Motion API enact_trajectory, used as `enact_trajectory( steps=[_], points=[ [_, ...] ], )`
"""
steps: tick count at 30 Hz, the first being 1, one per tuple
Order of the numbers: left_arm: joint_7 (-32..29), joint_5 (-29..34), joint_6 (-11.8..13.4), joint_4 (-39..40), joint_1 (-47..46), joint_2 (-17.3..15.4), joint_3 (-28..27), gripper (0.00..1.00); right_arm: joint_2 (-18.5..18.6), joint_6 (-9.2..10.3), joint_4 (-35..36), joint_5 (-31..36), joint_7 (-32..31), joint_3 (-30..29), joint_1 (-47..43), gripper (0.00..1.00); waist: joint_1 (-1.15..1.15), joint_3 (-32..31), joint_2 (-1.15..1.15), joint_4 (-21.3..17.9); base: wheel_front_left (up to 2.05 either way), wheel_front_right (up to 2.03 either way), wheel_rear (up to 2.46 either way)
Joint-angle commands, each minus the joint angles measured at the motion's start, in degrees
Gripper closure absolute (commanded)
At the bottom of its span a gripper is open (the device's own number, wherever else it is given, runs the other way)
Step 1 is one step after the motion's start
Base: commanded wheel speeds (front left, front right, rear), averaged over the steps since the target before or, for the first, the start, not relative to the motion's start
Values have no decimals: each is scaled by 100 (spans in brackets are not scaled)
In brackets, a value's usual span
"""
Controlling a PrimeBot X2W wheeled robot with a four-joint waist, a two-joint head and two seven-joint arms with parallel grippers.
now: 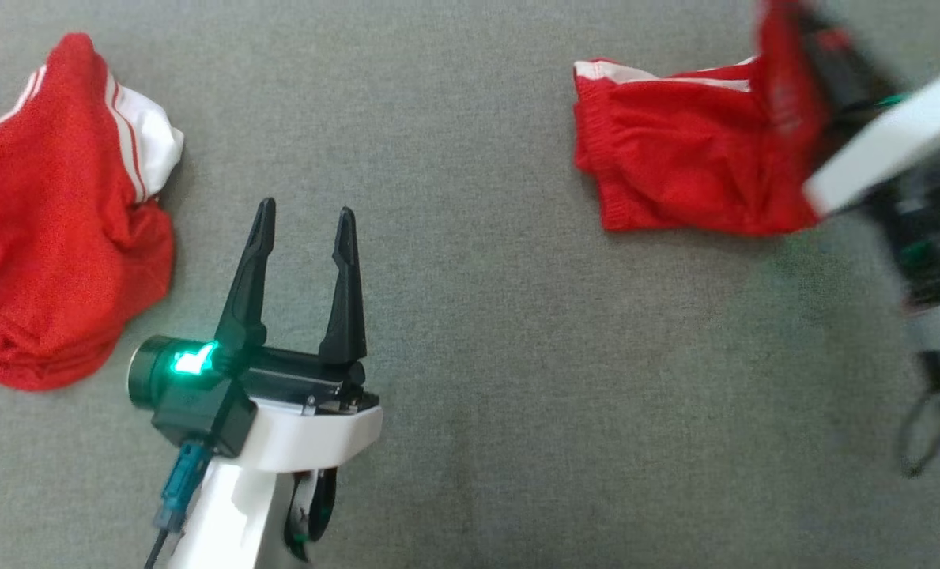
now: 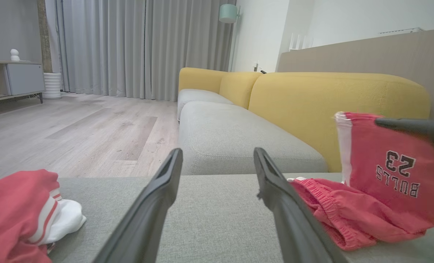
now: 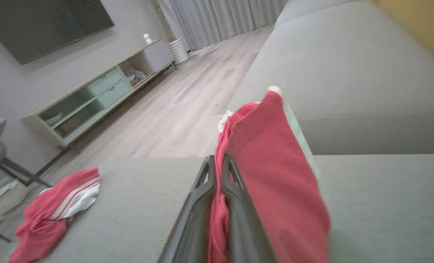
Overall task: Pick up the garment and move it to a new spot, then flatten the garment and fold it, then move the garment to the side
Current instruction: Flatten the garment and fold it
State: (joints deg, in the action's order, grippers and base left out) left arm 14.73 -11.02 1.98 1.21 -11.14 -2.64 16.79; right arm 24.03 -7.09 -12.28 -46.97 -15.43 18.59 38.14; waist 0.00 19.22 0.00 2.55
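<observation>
In the head view, the red shorts point(image 1: 675, 166) lay toward the far right corner of the grey sofa cushion point(image 1: 477, 379). One side was drawn up by the blurred right gripper point(image 1: 817, 39). The left gripper point(image 1: 306, 209) hovered over bare cushion left of the middle, its fingers spread and holding nothing. A second red garment point(image 1: 50, 237) sat crumpled at the left edge.

In the left wrist view, the panel printed "BULLS 23" hung upside down from a dark finger, while the gathered waistband rested on the cushion.

In the right wrist view, the right gripper's fingers were pressed together, pinching a fold of the red cloth.

The shorts looked light, limp and thin. They would probably drape and trail rather than keep a shape. A hem corner or the elastic waistband seemed the surest hold, and a second pinch would likely be needed to spread them flat.
</observation>
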Motion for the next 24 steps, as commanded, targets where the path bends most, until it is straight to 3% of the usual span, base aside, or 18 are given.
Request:
enact_trajectory(
  steps=[1, 3, 4, 5, 10, 17, 21, 24],
  points=[
    [27, 13, -2, 153, 50, -24, -167, 0, -151, -40, 242, 2, -77, 239, 38, 100, 0, -70, 0, 35, 0, 0, 0],
    [27, -36, 10, 146, 66, -24, -136, 0, -431, -40, 223, 33, -132, 549, -35, 100, 0, -124, 0, 85, 0, 0, 0],
    [27, -66, 22, 145, 74, -24, -117, 0, -599, -40, 146, 28, -104, 632, -95, 87, 0, -154, 0, 114, 0, 0, 0],
    [27, -93, 29, 135, 84, -24, -88, 0, -751, -40, 35, 53, -60, 693, -160, 0, 0, -191, 0, 152, 0, 0, 0],
    [27, -186, 103, 67, 211, -24, -6, 0, -1119, -40, -257, 158, 612, 709, -471, 0, 0, -487, 0, 285, 0, 0, 0],
    [27, -323, 225, 23, 644, -24, -216, 0, -978, -40, -563, 532, 2467, 308, -1218, 0, 0, -1039, 0, 198, 0, 0, 0],
    [27, -292, 274, -23, 879, -24, -403, 0, -850, -40, -702, 906, 2976, 125, -1737, 0, 0, -1333, 0, 170, 0, 0, 0],
    [27, -143, 299, -28, 1146, -24, -620, 0, -1024, -40, -471, 1354, 3036, -383, -2311, 0, 0, -1597, 0, 106, 0, 0, 0]
  ],
)
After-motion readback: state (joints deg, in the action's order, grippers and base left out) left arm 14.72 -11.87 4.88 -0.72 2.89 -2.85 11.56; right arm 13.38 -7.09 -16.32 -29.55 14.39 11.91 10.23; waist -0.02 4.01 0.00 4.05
